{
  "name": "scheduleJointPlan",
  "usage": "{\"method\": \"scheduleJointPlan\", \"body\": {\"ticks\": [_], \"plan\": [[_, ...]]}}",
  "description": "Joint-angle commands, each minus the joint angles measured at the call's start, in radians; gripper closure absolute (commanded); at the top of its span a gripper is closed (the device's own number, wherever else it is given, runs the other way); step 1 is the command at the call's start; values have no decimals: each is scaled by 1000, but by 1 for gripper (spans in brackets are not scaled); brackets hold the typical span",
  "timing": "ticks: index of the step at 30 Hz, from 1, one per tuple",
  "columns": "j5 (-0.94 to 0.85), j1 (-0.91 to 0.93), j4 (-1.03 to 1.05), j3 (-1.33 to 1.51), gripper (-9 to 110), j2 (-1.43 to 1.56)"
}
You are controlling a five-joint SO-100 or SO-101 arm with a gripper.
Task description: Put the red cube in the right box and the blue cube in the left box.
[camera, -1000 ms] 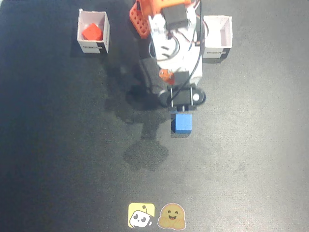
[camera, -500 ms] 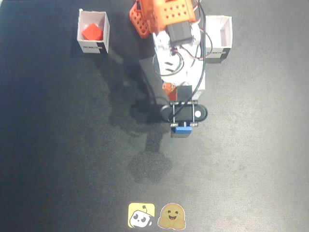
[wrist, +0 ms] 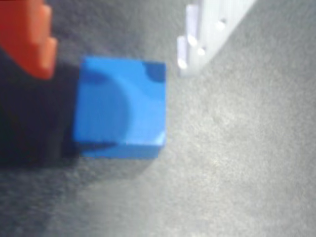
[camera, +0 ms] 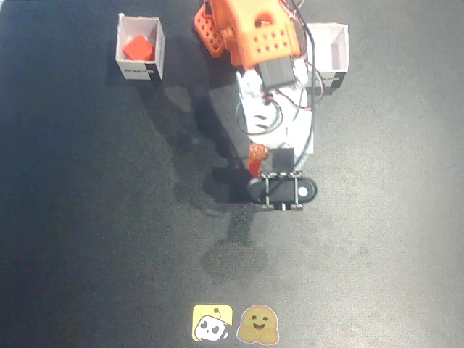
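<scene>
The blue cube (wrist: 121, 108) lies on the dark mat in the wrist view, between my gripper's (wrist: 116, 64) fingers. The orange finger (wrist: 29, 34) is close by its upper left corner; the white finger (wrist: 207, 29) stands apart to its right. The gripper is open. In the fixed view the gripper (camera: 259, 161) points down at mid-table and the arm hides the blue cube. The red cube (camera: 138, 48) sits inside the pinkish right box (camera: 139, 70) at the view's top left. The left box (camera: 337, 76), white-grey inside, stands at the view's top right, partly behind the arm.
The orange and white arm body (camera: 261, 43) fills the top middle between the two boxes. Two small stickers (camera: 235, 323) lie at the mat's front edge. The dark mat (camera: 87, 217) spreads around.
</scene>
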Motion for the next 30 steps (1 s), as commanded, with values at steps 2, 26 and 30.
{"method": "scheduleJointPlan", "body": {"ticks": [2,26,30], "plan": [[14,-3,-46,-58,82,-23],[40,-12,-225,-61,87,-230],[38,-6,-258,-48,91,-250]]}}
